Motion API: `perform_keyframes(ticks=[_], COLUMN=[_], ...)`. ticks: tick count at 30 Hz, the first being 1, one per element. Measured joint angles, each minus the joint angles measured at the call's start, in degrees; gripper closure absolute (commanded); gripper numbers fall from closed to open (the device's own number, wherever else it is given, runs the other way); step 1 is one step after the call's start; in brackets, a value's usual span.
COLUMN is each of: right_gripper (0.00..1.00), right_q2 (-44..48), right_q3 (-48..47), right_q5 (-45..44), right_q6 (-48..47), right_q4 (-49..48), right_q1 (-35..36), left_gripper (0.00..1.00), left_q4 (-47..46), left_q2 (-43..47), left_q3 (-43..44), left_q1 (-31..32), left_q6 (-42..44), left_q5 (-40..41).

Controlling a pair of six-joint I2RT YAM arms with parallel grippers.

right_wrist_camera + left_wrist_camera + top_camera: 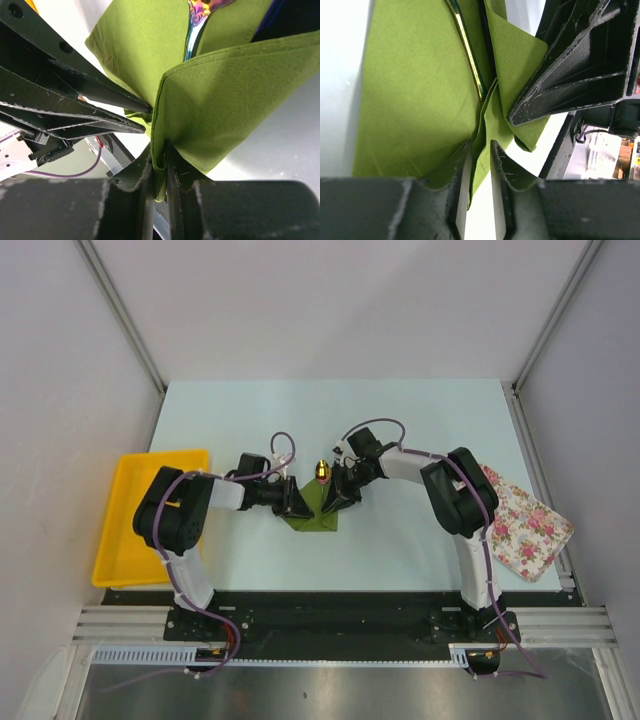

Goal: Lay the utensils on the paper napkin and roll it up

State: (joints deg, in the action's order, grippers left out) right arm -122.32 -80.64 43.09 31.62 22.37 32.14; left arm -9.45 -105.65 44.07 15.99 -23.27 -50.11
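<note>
I am looking down on a pale blue-green tabletop [420, 420]. A yellow plastic tray [120, 500] sits at its left edge and a white cloth with pink flowers [525, 520] lies well off to the right. Neither is part of this job.

Both black arms reach in to the middle of the table, where the thin olive-green paper napkin [312, 516] lies between their tools. The left gripper [297, 502] is on its left side and the right gripper [336, 500] is on its right, so the two are about equally near.

The utensils [323, 471] lie on the napkin with their long axis running from the near edge away from the bases. The shiny gold oval head pokes out past the far side of the sheet. My left wrist camera shows a slim gold handle [467, 50] lying in a crease of the green paper.

The right gripper [159, 150] has its jaws pressed together on a fold of the napkin [225, 90], lifting that side into a flap that leans toward the utensils. The left gripper [481, 145] has its jaws narrowly parted with a green fold between them. I cannot tell whether they actually bite it.

I judge the coming move to be a roll across the utensils' long axis. The raised right flap would be carried leftward over the handles.
</note>
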Motion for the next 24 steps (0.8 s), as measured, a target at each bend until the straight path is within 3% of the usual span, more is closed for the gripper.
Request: perform_keyframes(ticks=[7,15,24], right_gripper=[0.8,0.56,0.45], right_q2=[-1.03,-1.88,-1.9], right_q3=[-0.68,-1.18,-1.27], right_q5=[0.11,1.11,3.21], right_q6=[1.05,1.86,3.43], right_q4=[-0.26,-0.59,-2.36], right_q1=[0.24,0.44,0.48], left_gripper=[0.79,0.57,0.41], left_q4=[1.11,0.13,-8.15], left_q2=[-0.2,-0.09,4.81], left_q3=[0.44,0.33,-7.21], left_q1=[0.0,-0.2,-4.59], left_q6=[0.98,0.11,-5.31], left_q5=[0.68,-0.79,-1.51])
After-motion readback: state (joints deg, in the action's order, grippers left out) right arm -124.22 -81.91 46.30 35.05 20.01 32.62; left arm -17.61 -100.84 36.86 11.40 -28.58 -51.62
